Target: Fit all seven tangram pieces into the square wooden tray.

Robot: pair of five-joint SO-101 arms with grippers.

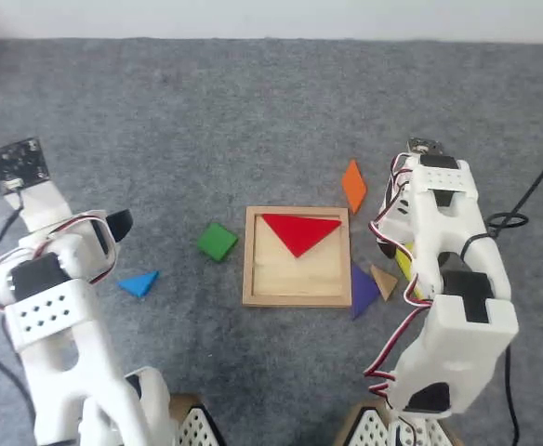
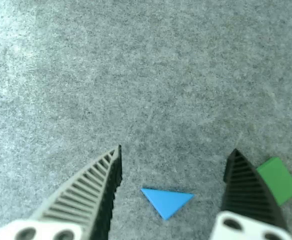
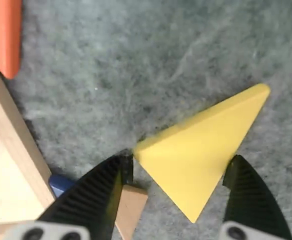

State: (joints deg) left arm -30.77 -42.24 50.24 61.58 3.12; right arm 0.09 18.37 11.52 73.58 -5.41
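While the left arm stands folded at the table's left side, its left gripper [image 2: 176,150] hangs over the carpet with the jaws spread wide, and the small blue triangle [image 2: 167,201] lies flat between them, untouched. On the other side the right arm stretches forward beside the tray, and the right gripper [image 3: 182,157] is lowered with its fingers apart, straddling the large yellow triangle [image 3: 201,150]; whether the ribbed fingers actually touch the piece cannot be told. Both arms are white plastic with black, ridged fingers and loose red, white and black wires. Grey felt-like carpet [image 1: 253,111] covers the whole table, its nap mottled, and a pale strip of wall [image 1: 253,17] runs along the far edge. At the middle sits the square wooden tray [image 1: 250,279], light wood with a raised rim, holding only the large red triangle [image 1: 299,230], whose long side lies along the far rim. A green square [image 1: 217,241] rests just left of the tray, tilted, with the blue triangle farther left. An orange parallelogram [image 1: 353,186] lies off the tray's far right corner. Against the near right corner sit a purple triangle [image 1: 362,293] and a small tan triangle [image 1: 384,281], close together.
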